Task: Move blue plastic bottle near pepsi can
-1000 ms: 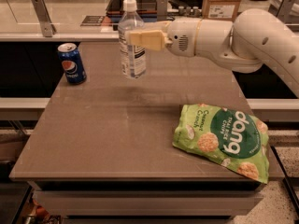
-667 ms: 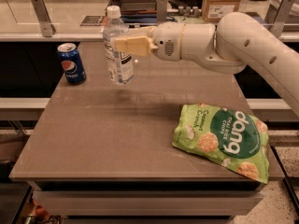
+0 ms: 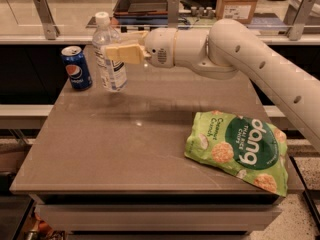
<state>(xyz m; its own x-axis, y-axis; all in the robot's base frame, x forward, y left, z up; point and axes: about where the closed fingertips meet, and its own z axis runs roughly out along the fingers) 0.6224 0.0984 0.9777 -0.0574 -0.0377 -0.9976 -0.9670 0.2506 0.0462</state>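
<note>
Blue plastic bottle is pinched at mid-height by the gripper, just beside the pepsi can, not touching; the bottle hides the far finger.

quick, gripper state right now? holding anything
Gripper: shut on the blue plastic bottle, over the table's far end, beside the pepsi can.
</note>
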